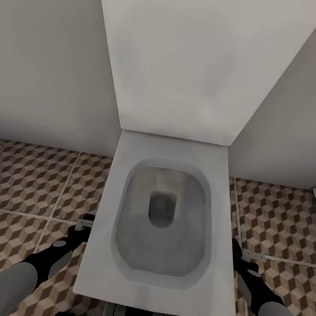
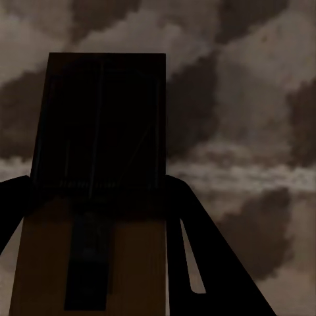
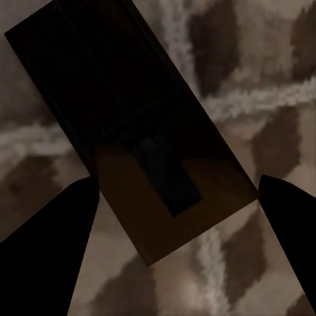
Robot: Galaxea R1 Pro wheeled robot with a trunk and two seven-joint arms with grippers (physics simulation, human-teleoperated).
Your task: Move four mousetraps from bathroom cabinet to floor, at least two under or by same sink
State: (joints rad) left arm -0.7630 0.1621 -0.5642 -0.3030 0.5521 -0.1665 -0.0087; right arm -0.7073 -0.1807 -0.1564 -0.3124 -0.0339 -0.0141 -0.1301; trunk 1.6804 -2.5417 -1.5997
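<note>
Head view: both arms are hanging low either side of a white toilet [image 1: 163, 218] over the bathroom floor [image 1: 24, 176]. Left gripper [image 2: 99, 263] is clamping a mousetrap [image 2: 105, 164], long axis running straight out along the fingers. Right gripper [image 3: 174, 217] is standing apart around a second mousetrap [image 3: 141, 125], lying skewed between the fingers; grip uncertain.
</note>
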